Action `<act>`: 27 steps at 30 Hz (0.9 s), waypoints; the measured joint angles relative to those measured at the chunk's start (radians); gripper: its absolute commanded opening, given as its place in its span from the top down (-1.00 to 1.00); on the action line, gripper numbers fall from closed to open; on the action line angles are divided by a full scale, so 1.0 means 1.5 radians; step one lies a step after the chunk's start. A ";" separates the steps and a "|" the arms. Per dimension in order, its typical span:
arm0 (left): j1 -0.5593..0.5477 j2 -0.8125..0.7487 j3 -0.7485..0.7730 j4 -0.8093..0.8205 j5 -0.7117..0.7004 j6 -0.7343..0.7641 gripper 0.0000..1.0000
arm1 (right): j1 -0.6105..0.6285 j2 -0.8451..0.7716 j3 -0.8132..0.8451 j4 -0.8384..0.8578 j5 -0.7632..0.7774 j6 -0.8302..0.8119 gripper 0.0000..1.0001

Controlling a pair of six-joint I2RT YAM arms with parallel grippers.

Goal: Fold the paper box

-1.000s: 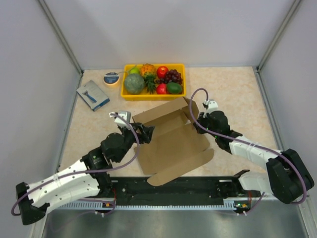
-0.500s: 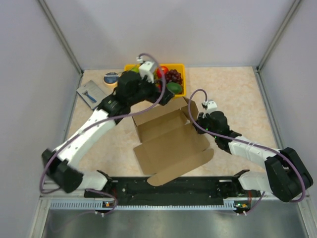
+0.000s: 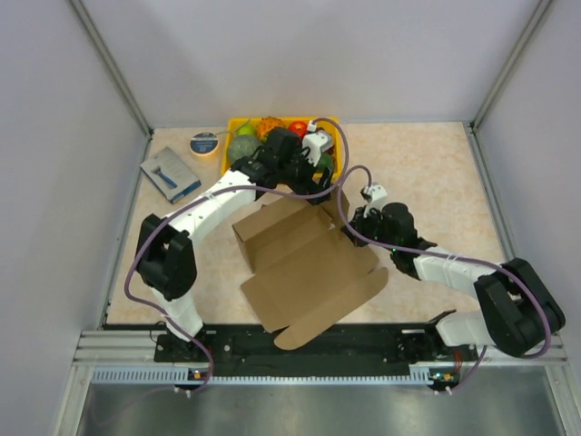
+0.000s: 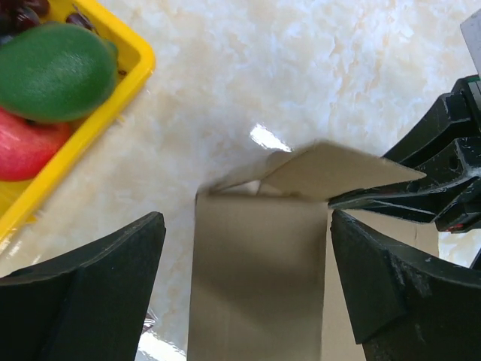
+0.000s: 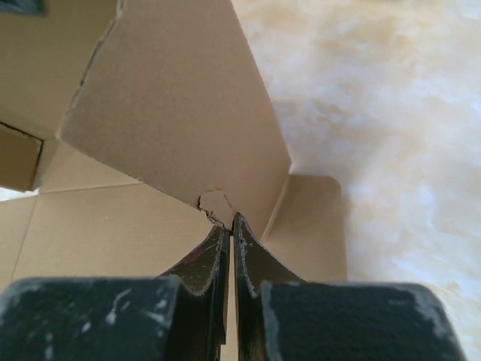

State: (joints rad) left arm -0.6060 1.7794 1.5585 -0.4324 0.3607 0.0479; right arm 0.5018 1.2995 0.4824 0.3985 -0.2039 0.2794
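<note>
The paper box (image 3: 309, 268) is a brown cardboard sheet lying partly folded mid-table, with its walls raised and its front flap flat. My left gripper (image 3: 327, 188) reaches over its far right corner, just in front of the yellow tray. In the left wrist view this gripper (image 4: 248, 226) stands wide open, and an upright cardboard flap (image 4: 259, 278) rises between its fingers without being clamped. My right gripper (image 5: 229, 220) is shut, pinching the torn lower edge of a raised side flap (image 5: 180, 113). It also shows in the left wrist view, as the right gripper (image 4: 443, 188) gripping that flap.
A yellow tray (image 3: 245, 120) of plastic fruit stands right behind the box, its corner (image 4: 113, 83) close to my left fingers. A blue-and-grey packet (image 3: 171, 174) and a tape roll (image 3: 204, 143) lie at the back left. Grey walls close in both sides.
My left arm swung from the box's left side round to its far right corner by the tray, its jaws opening wider. The box shifted slightly left. The right gripper kept its pinch.
</note>
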 measured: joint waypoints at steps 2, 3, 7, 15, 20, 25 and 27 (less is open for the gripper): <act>0.005 -0.002 -0.018 0.013 0.009 -0.001 -0.90 | 0.000 0.019 0.000 0.034 -0.034 0.000 0.97; 0.008 -0.002 -0.027 0.015 0.013 -0.003 -0.90 | 0.000 0.028 0.000 0.049 -0.052 0.000 0.92; 0.029 -0.002 -0.053 0.017 0.058 -0.017 -0.90 | 0.000 0.063 0.002 0.088 -0.107 -0.004 0.74; 0.063 -0.003 -0.061 0.020 0.098 -0.031 -0.93 | 0.000 0.123 0.055 0.149 -0.236 0.021 0.31; 0.063 -0.025 -0.070 0.020 0.098 -0.057 -0.95 | 0.000 0.123 0.055 0.160 -0.255 0.029 0.02; 0.063 -0.064 -0.072 0.017 0.093 -0.065 -0.95 | 0.000 0.123 0.064 0.151 -0.260 0.022 0.05; 0.063 -0.069 -0.071 0.014 0.094 -0.065 -0.96 | 0.000 0.123 0.072 0.151 -0.267 0.019 0.07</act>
State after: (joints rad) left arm -0.5114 1.6764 1.4513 -0.4114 0.5014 -0.0498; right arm 0.5018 1.4841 0.5900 0.6250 -0.6037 0.3077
